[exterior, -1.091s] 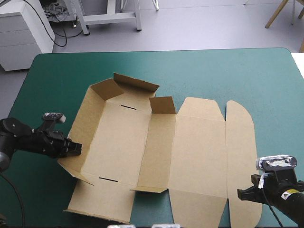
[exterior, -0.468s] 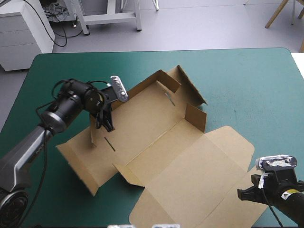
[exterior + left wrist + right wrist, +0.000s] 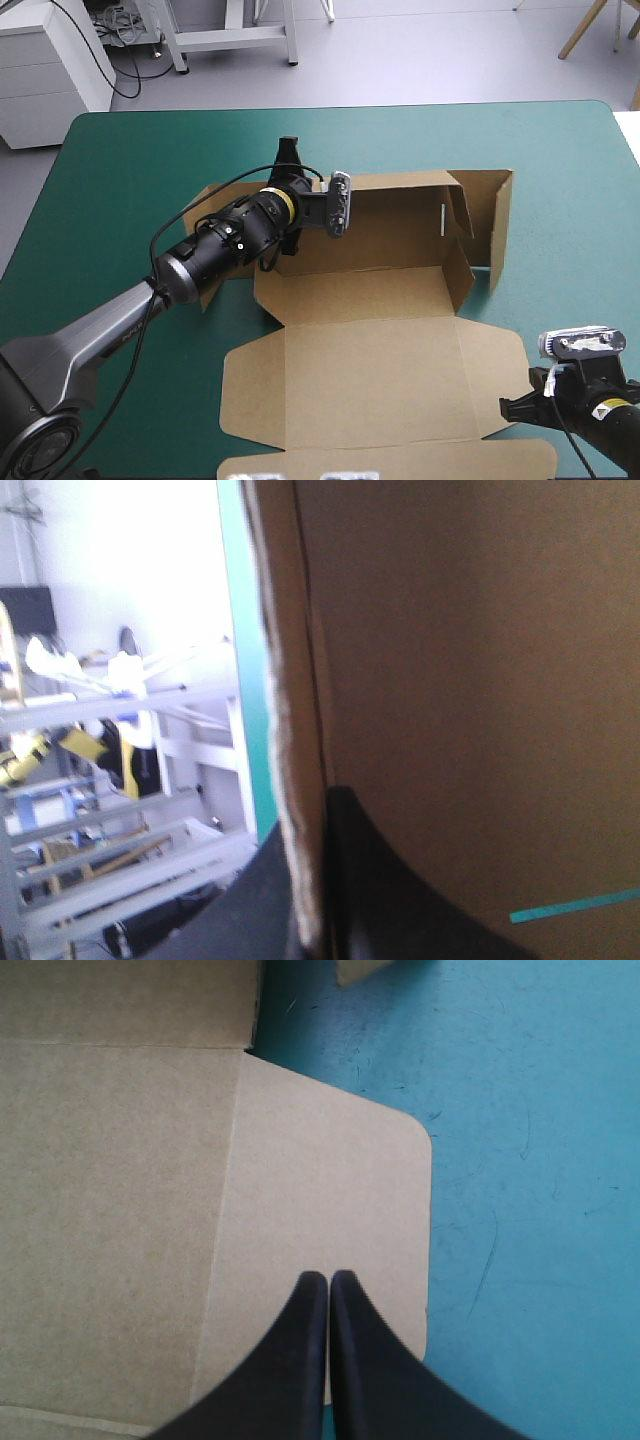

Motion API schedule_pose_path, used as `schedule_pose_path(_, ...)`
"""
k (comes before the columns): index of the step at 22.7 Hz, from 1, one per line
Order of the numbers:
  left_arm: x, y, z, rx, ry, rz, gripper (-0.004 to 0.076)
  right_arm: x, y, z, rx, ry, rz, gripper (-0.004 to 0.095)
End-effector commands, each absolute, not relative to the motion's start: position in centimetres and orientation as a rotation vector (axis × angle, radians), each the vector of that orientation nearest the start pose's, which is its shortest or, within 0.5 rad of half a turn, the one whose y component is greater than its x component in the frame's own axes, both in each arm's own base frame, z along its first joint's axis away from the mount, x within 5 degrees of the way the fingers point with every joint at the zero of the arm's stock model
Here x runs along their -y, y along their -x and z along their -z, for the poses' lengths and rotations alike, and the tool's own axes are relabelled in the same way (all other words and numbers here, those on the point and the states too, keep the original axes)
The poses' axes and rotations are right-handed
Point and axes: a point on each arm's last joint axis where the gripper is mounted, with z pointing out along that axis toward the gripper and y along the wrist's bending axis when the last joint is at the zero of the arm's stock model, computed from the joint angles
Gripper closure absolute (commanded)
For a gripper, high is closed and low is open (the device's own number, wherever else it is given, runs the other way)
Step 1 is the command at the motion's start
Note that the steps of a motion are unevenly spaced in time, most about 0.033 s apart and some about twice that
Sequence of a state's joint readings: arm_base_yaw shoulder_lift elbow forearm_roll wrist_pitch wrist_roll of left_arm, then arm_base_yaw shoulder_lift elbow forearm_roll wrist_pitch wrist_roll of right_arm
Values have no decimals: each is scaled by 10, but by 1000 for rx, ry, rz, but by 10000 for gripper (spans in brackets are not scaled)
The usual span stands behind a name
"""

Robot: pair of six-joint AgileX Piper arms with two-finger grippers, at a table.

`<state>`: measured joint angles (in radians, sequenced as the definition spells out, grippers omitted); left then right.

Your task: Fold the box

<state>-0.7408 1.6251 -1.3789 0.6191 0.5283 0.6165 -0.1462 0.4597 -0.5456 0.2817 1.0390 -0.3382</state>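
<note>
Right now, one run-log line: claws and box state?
left claw: shut on box wall | right claw: shut, over lid flap | box: walls raised, lid flat

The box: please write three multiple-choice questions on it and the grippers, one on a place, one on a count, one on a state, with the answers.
1. Over which part of the box is the right gripper?
A) its far wall
B) its left end
C) a rounded flap of the lid

2. How many grippers hold the box?
A) none
B) one
C) two

3. The lid is
A) flat on the teal-green cover
B) upright
C) folded over the walls

Answers: 1 C, its shut fingers show above that flap. 2 B, only the left gripper clamps board. 3 A, it lies spread toward the near edge.
</note>
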Motion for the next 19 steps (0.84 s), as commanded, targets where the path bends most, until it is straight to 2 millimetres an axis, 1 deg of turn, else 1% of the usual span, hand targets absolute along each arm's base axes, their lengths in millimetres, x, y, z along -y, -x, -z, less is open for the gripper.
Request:
schedule_pose_path(1,248,-281,-369,-1198,-1631,-557,734,-12,-72,-292,-2315,158,-129,922)
schedule_pose_path(9,269,-262,-370,-1118,-1663,-522,734,-12,-72,-292,-2315,158,-129,922)
schedule_pose_path(12,268,-263,-369,-1203,-1568,-479,734,-12,-72,-292,-2315,158,-129,922)
schedule_pose_path(14,268,-261,-363,-1213,-1546,-528,734,-12,-72,-292,-2315,158,-129,922)
schedule_pose_path(15,270,-257,-356,-1219,-1552,-565,734,-12,-72,-292,-2315,158,-129,922)
schedule_pose_path(17,277,-245,-343,-1179,-1580,-622,734,-12,-72,-292,-2315,158,-129,922)
schedule_pose_path(18,282,-237,-334,-1147,-1592,-630,734,-12,-72,-292,-2315,158,-129,922)
schedule_pose_path(19,284,-232,-329,-1128,-1604,-633,734,-12,-72,-292,-2315,158,-129,922)
